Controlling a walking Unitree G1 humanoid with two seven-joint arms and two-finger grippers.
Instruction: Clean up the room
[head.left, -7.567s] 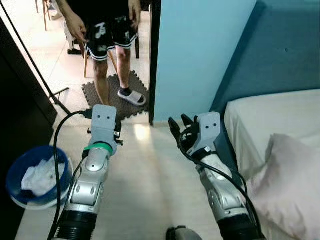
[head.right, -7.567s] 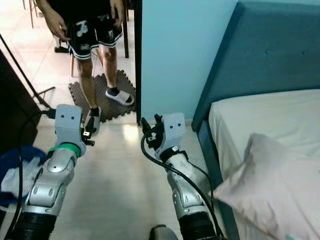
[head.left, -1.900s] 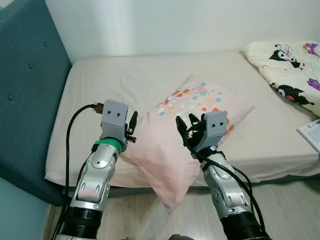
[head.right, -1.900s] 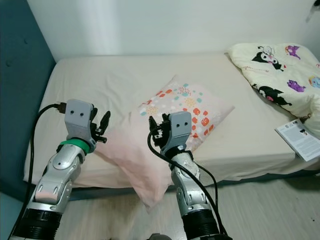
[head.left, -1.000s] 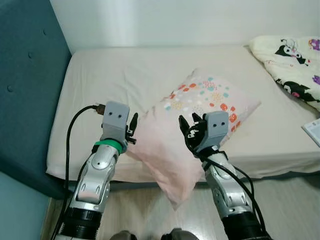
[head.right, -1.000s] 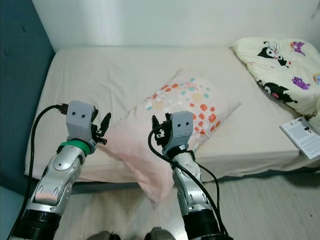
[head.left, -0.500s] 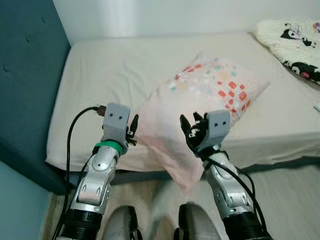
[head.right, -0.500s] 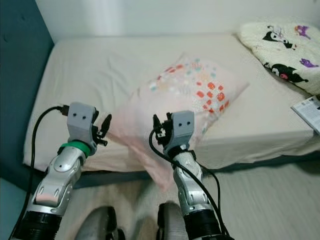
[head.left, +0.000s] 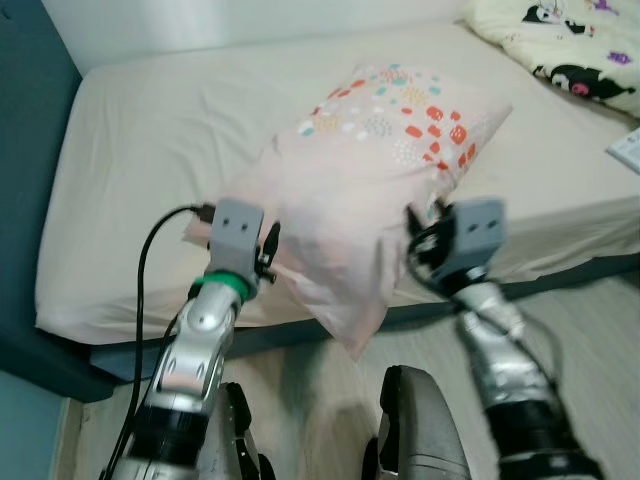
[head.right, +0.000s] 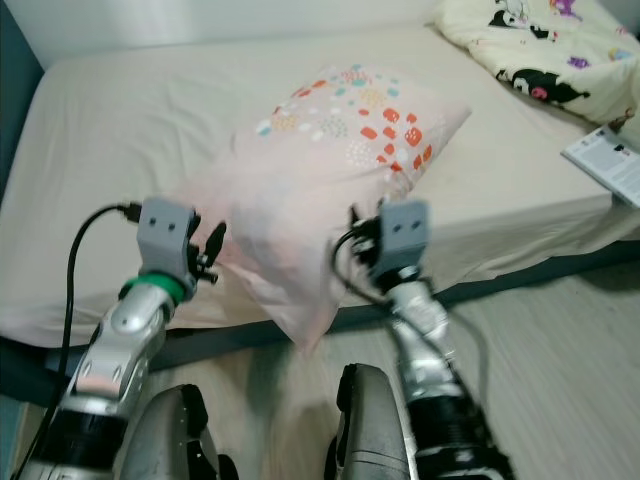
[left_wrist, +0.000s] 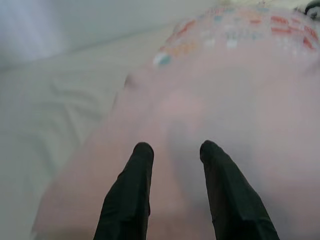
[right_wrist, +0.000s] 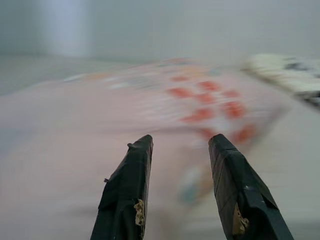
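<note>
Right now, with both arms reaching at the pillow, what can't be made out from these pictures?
- Right pincer: blurred by motion; contact with the pillow can't be told.
- Left pincer: fingers apart over the pink cover; whether they touch it is unclear.
- Leaflet: cut off by the frame edge, its print too small.
- Cartoon blanket: cut off at the top corner.

A bed (head.left: 120, 150) with a cream sheet takes up most of the scene, set against a plain white wall (head.left: 200, 20). A teal padded headboard (head.left: 25, 120) stands at its left end. Pale wood-look floor (head.right: 570, 340) runs along the bed's near side, under soft, even light.
</note>
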